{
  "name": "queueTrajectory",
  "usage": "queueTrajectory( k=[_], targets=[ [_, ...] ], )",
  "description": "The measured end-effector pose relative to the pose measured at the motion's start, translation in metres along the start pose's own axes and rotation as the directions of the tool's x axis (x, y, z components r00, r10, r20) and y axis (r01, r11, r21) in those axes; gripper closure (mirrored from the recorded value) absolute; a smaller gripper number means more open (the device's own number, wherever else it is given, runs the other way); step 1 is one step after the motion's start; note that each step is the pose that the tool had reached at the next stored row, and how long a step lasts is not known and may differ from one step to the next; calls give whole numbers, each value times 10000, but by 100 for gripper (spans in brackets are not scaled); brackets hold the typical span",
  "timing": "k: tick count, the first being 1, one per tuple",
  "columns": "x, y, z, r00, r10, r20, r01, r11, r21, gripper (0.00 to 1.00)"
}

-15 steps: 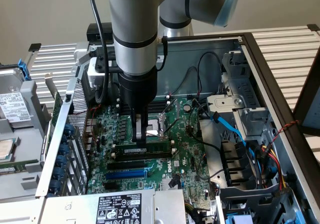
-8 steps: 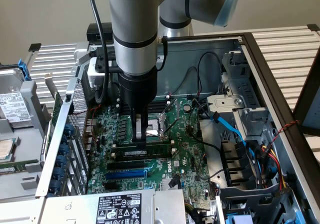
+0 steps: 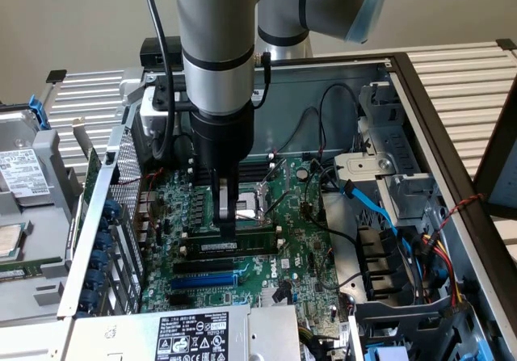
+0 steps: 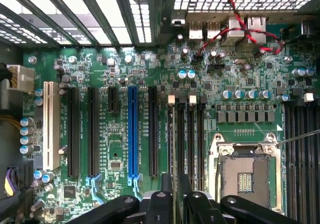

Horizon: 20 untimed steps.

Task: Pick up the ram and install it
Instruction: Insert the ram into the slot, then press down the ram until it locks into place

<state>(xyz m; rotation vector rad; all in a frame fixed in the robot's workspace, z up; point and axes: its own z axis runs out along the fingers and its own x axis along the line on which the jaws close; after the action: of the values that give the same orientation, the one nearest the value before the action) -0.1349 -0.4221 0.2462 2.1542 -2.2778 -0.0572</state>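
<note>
The ram (image 3: 234, 245), a long green stick with black chips and a white label, lies along a black memory slot on the motherboard (image 3: 303, 240), level with the slots beside it. My gripper (image 3: 227, 220) hangs straight down over the stick's middle, its fingertips at the top edge. In the wrist view the gripper (image 4: 175, 186) has its two dark fingers a little apart, straddling one of the black memory slots (image 4: 187, 134). The fingers are open, not clamped on the stick.
A blue expansion slot (image 3: 206, 280) (image 4: 132, 134) runs parallel, nearer the power supply (image 3: 192, 337). The CPU socket (image 3: 258, 199) (image 4: 247, 171) sits just past the memory slots. Blue cables (image 3: 371, 207) and a drive cage (image 3: 408, 207) crowd the exterior view's right.
</note>
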Motion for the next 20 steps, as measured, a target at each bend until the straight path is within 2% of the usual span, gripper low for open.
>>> queueTrajectory(
  k=[7,8,9,10,20],
  targets=[
    [-2,3,-79,10000,1,1,-1,10000,16,82],
    [-2,3,-79,10000,1,2,-1,10000,17,82],
    [-2,3,-79,10000,0,1,0,10000,16,89],
    [-2,3,-79,10000,1,1,-1,10000,17,90],
    [-4,-11,-80,10000,1,-2,-1,10000,14,90]
  ],
)
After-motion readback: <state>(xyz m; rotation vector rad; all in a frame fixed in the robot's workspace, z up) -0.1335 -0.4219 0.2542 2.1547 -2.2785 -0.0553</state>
